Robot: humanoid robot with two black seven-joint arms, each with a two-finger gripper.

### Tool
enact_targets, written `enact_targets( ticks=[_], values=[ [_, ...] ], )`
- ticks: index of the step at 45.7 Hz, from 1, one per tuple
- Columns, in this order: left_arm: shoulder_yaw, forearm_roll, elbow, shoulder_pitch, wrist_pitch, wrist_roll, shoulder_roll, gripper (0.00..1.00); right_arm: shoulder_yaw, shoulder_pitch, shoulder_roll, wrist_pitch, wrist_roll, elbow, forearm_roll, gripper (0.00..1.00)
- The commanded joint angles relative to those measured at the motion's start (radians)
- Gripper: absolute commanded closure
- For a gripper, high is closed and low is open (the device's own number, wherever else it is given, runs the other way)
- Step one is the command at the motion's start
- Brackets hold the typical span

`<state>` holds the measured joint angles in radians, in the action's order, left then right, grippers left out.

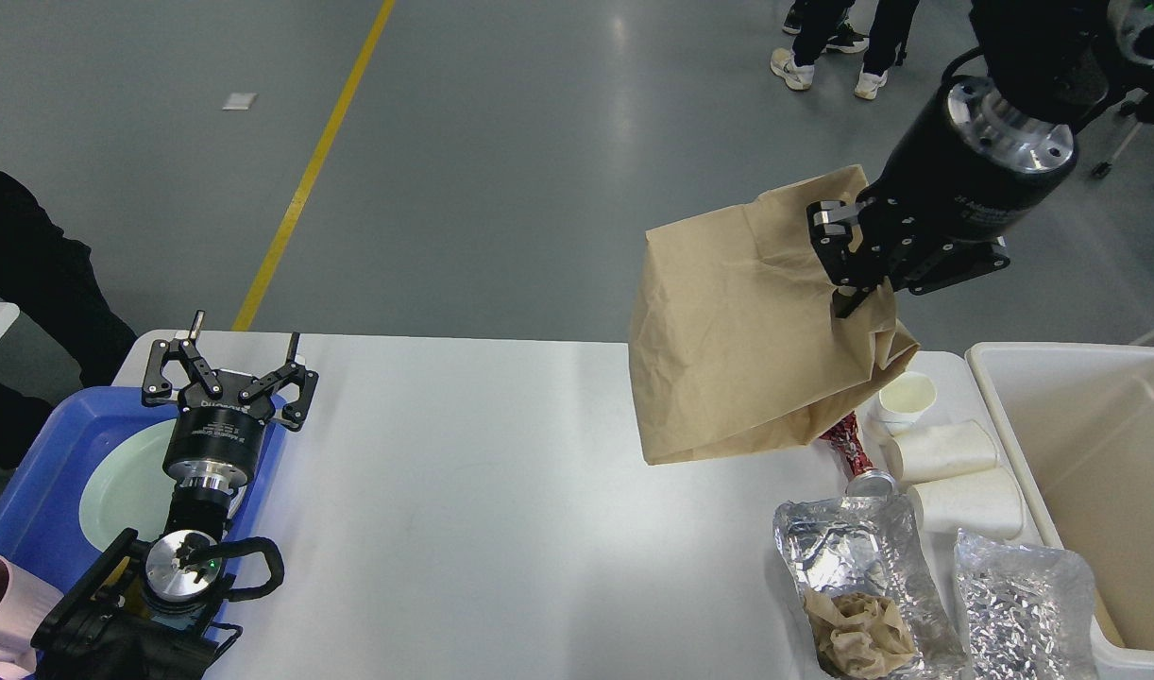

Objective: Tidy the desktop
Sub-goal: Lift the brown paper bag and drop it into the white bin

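The right gripper (856, 274) is clamped on a paper bag (738, 331) hanging above the desktop (464, 472), near the bin (1068, 416). The left gripper (228, 373) hovers, fingers apart. Foil bags (860, 557), cups (955, 472) and a can (851, 449) are left, so tidying looks barely begun.

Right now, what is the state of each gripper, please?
Left gripper: open, holding nothing, above the blue tray.
Right gripper: closed on the brown paper bag, lifted off the desktop.

Lab hall, grey floor (539, 189), yellow line (313, 161)
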<state>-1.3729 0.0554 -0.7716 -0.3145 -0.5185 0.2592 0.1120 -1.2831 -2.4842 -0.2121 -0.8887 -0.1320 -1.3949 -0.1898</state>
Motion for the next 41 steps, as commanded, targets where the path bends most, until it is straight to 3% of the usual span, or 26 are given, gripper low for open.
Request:
enact_targets(
  ticks=[1, 5, 11, 17, 22, 31, 35, 41],
  values=[
    [0.000, 0.000, 0.000, 0.000, 0.000, 0.000, 0.000, 0.04, -0.096, 0.016, -0.033, 0.042, 0.002, 0.007, -0.004, 1.00],
    [0.000, 0.000, 0.000, 0.000, 0.000, 0.000, 0.000, 0.04, -0.191, 0.043, -0.072, 0.096, 0.002, 0.008, -0.008, 1.00],
    [0.000, 0.000, 0.000, 0.000, 0.000, 0.000, 0.000, 0.04, -0.263, 0.131, -0.251, 0.151, 0.002, 0.094, 0.015, 1.00],
    [-0.003, 0.000, 0.002, 0.000, 0.000, 0.000, 0.000, 0.04, -0.237, 0.304, -0.440, 0.178, -0.001, 0.325, 0.079, 1.00],
    [-0.003, 0.000, 0.002, 0.000, 0.000, 0.000, 0.000, 0.04, -0.196, 0.508, -0.507, 0.188, 0.003, 0.543, 0.079, 1.00],
    [-0.003, 0.000, 0.002, 0.000, 0.000, 0.000, 0.000, 0.04, 0.102, 0.944, -0.624, 0.241, 0.003, 0.859, 0.076, 1.00],
    [-0.003, 0.000, 0.002, 0.000, 0.000, 0.000, 0.000, 0.04, 0.287, 1.158, -0.622, 0.350, 0.005, 0.973, 0.075, 1.00],
    [-0.003, 0.000, 0.002, 0.000, 0.000, 0.000, 0.000, 0.04, 0.524, 1.424, -0.613, 0.513, 0.005, 1.028, 0.076, 1.00]
  ],
)
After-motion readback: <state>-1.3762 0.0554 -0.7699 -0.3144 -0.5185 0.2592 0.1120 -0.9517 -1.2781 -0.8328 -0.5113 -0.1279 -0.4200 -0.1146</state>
